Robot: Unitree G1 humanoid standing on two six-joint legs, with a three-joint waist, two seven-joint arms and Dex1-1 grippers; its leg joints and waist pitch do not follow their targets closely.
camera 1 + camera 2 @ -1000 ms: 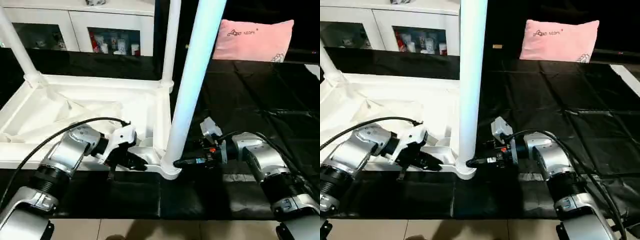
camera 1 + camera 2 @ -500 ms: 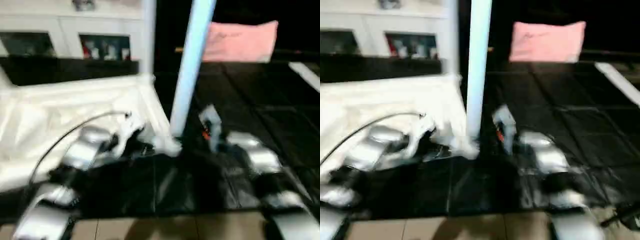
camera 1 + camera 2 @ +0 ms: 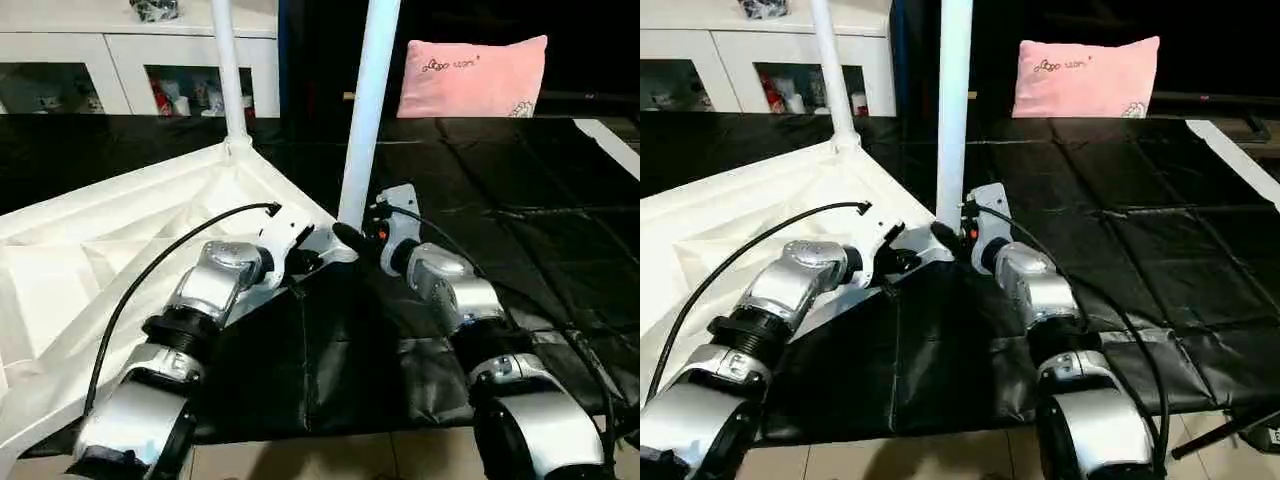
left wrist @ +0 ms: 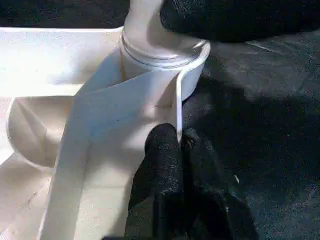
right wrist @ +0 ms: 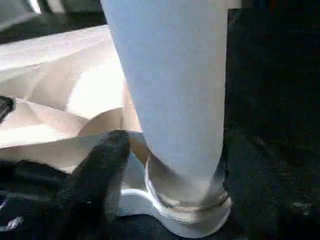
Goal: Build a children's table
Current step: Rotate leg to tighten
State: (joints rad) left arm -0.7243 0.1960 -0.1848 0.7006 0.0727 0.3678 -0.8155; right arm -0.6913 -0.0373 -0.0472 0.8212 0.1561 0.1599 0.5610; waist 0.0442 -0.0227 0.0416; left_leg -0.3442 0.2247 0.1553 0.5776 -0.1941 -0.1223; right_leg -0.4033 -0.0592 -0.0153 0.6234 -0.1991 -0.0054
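The white children's table (image 3: 100, 230) lies upside down on a black mat, one corner pointing to the right. Two tube legs stand in it, one in the near corner socket (image 3: 340, 250) as the near leg (image 3: 366, 110), the other at the back as the far leg (image 3: 228, 70). My left gripper (image 3: 298, 265) is shut on the thin rim just beside that socket; its fingertips (image 4: 170, 145) pinch the rim edge. My right gripper (image 3: 348, 238) sits at the near leg's base, open, with one finger (image 5: 102, 160) a little off the leg.
A pink pillow (image 3: 472, 75) lies at the back right of the black mat (image 3: 510, 190). A white cabinet (image 3: 140, 60) with glass doors stands behind the table. A black cable (image 3: 150, 270) loops over my left forearm. Tiled floor (image 3: 330, 455) runs along the mat's near edge.
The table has swung round, so its near corner now points to the right and the far leg stands further left. My right gripper's fingers have come off the near leg. The left grip is unchanged.
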